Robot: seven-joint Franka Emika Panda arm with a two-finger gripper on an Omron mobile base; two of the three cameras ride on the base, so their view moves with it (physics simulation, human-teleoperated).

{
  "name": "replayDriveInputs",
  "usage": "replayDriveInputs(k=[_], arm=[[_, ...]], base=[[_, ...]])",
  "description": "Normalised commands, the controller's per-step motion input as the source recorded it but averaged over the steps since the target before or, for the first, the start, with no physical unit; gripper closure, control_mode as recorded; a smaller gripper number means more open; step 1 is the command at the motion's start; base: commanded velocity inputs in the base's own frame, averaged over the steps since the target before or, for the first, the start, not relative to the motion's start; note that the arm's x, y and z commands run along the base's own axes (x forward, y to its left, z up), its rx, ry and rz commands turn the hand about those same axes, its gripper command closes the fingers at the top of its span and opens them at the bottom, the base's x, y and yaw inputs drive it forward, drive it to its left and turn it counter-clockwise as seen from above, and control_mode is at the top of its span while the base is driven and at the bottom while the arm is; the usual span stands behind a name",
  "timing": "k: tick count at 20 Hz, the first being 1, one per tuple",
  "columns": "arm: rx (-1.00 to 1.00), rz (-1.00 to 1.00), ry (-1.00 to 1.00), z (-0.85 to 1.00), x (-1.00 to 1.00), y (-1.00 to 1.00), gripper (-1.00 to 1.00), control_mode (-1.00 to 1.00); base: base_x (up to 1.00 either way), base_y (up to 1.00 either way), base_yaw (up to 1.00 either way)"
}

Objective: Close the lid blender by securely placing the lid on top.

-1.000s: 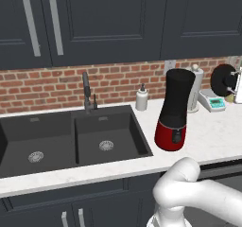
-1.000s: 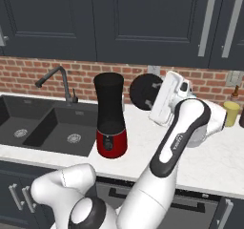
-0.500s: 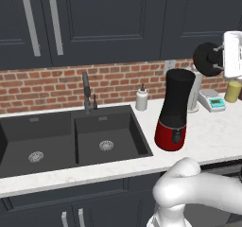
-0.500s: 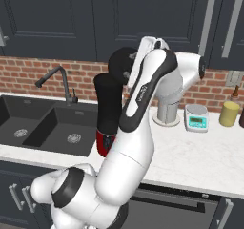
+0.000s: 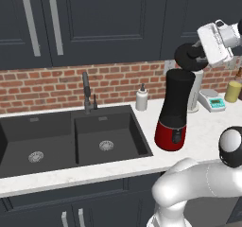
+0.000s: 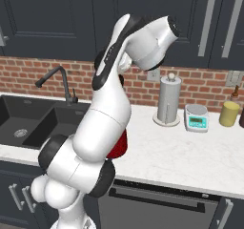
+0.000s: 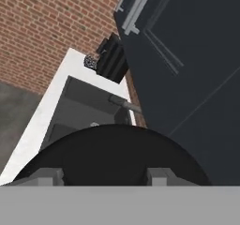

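Over the last second you have carried the lid from low on the blender's right side, up and across, so that it now hangs just above and slightly right of the open top of the blender, tilted on edge rather than lying flat. The gripper is clenched on the lid, apparently by its central knob, though the left base view is too coarse to confirm the exact contact. In the hand view the lid's dark disc spans the foreground between the fingertips, with the sink and faucet beyond it, which shows the hand is rolled well off vertical. The blender stands upright on the counter beside the sink basin, near the soap bottle and the scale. The transport step looks nearly complete; what remains, by this reading, is to level the lid, centre it over the jar mouth, and lower it until it seats.
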Motion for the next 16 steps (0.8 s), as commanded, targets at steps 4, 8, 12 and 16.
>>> replayDriveInputs(k=[4, 8, 12, 16], arm=[[-0.01, 0.00, 0.12, -0.19, 0.08, 0.00, 1.00, -1.00], [0.02, 0.00, 0.09, -0.23, 0.10, -0.01, 1.00, -1.00], [0.01, 0.00, 0.06, -0.28, 0.18, -0.01, 1.00, -1.00], [0.00, 0.00, 0.07, -0.14, 0.35, 0.00, 1.00, -1.00]], base=[[0.00, 0.00, 0.00], [0.00, 0.00, 0.00], [0.00, 0.00, 0.00], [0.00, 0.00, 0.00]])
